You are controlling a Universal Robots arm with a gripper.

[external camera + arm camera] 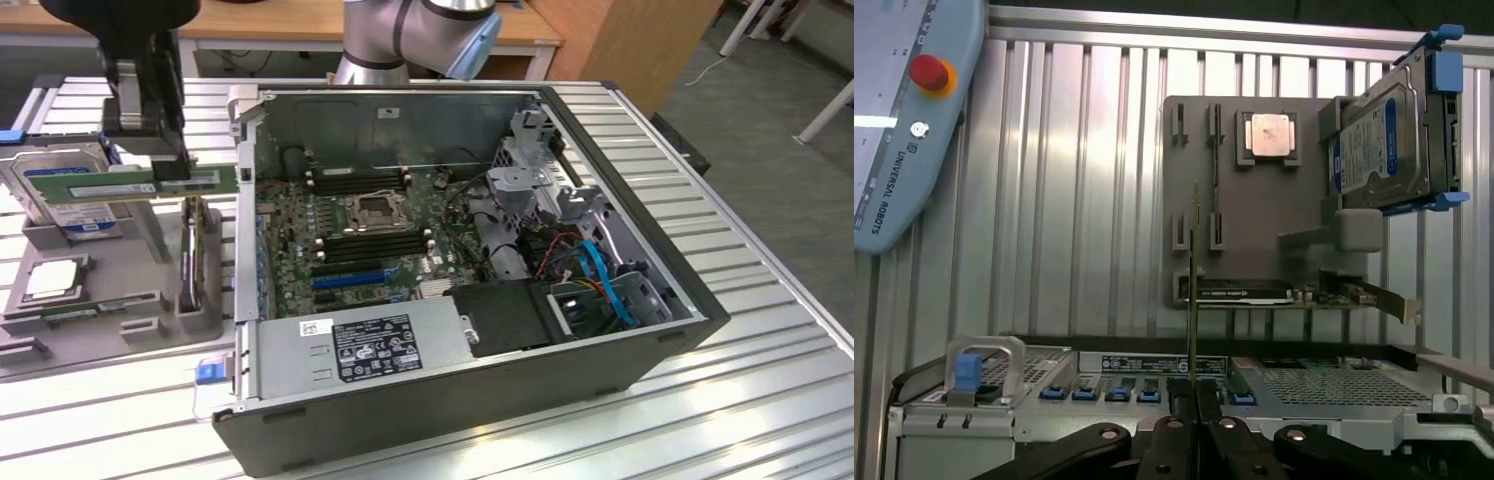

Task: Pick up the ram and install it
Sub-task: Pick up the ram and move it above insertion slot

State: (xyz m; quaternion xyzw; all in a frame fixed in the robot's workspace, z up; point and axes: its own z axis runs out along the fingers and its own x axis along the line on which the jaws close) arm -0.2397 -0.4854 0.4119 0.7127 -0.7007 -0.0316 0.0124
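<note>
Exterior view shows our black gripper (171,165) clamped narrowly on the long, thin green circuit-board ram (94,187), held above the grey plastic parts tray (134,262). The black plastic memory slots (358,182) lie toward the exterior view's right, and we judge the stick's long axis roughly parallel to them.

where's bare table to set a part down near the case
Bare slatted table lies on the exterior view's right of the computer case. Crowded: the gray fixture with hard drive and CPU, the gripper holding the ram above it.
</note>
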